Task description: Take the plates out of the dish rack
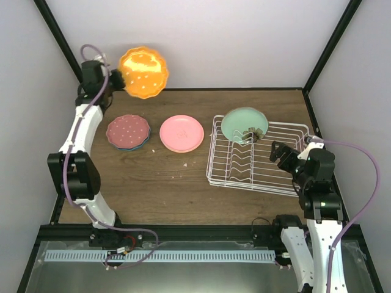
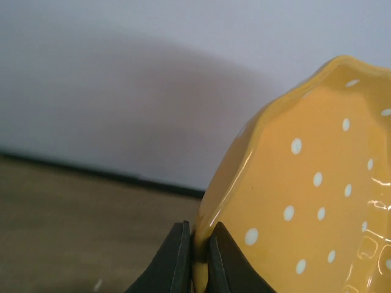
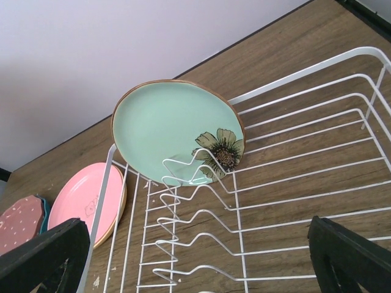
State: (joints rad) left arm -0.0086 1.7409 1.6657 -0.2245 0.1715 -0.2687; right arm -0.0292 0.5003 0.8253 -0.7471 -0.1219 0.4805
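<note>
Nearest the arm bases, the right end effector [image 1: 276,151] hovers over the right half of the dish rack [image 1: 263,171]. Its fingers stand wide apart and hold nothing. In the right wrist view they frame the rack's wire floor from either side.

The dish rack sits on the right part of the worktop [image 1: 183,189], turned slightly askew to the worktop's edge. One item is in it: the mint green plate [image 3: 171,131]. It stands on edge at the rack's far left corner, leaning back, with its lower rim caught among the upright wire dividers [image 3: 195,201]. Its dark flower mark [image 3: 220,149] faces the right wrist camera. The other divider rows in view are unoccupied.

Left of the rack and apart from it, the pink plate [image 1: 181,133] lies flat on the worktop. A peach edge [image 3: 113,217] shows beneath it. Further left lies the maroon dotted plate [image 1: 127,130], also flat, with a teal edge [image 1: 131,147] showing under it. The two stacks lie near each other without touching.

Furthest away, at the far left corner, the left end effector [image 2: 197,244] is clamped on the rim of the orange dotted plate [image 1: 143,73]. This plate is held clear of the worktop, tilted, with its dotted face turned up towards the top camera. In the left wrist view the two dark fingers pinch the scalloped rim, one on each face.
</note>
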